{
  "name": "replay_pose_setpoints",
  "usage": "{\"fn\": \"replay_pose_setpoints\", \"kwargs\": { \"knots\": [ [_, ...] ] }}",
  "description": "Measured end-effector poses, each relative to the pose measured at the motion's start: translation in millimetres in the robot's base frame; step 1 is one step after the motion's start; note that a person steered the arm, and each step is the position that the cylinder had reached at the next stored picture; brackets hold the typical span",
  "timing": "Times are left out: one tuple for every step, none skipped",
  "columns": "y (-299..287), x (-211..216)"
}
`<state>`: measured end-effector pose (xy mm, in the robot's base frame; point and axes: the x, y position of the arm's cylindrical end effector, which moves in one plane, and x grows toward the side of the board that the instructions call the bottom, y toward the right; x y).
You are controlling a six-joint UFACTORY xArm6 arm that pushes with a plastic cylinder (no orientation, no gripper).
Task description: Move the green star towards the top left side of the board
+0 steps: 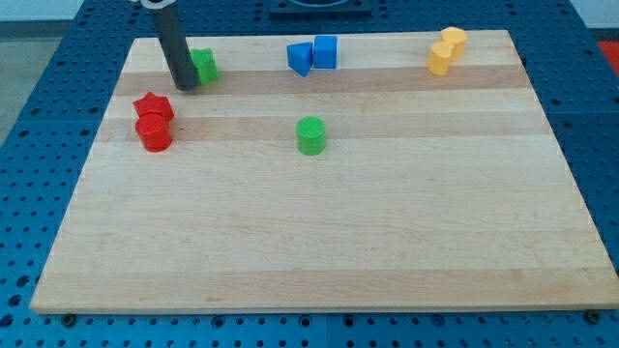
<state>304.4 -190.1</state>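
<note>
Although the green star point(204, 65) already lies near the board's point(319, 242) top-left corner, some bare wood remains between it and the left edge; the task looks nearly done, with at most a short push toward the view's left and top remaining. My tip point(186, 87) rests on the board just left of the star, touching or nearly so, and the rod hides the star's left side; as a plain rod, the tool grasps nothing. From this side a push would send the star rightward; I judge the tip must go round to its right first. Below the tip sit a red star point(153, 106) and a red cylinder point(154, 133); a green cylinder point(310, 135) stands mid-board; two blue blocks point(313, 55) and two yellow blocks point(446, 50) lie along the top.
</note>
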Motion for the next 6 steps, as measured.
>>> {"fn": "replay_pose_setpoints", "kwargs": {
  "knots": [
    [19.9, 8.0],
    [47.9, 6.4],
    [51.2, -2.2],
    [42.5, -14.4],
    [28.2, -21.9],
    [10.2, -26.0]
  ]
}}
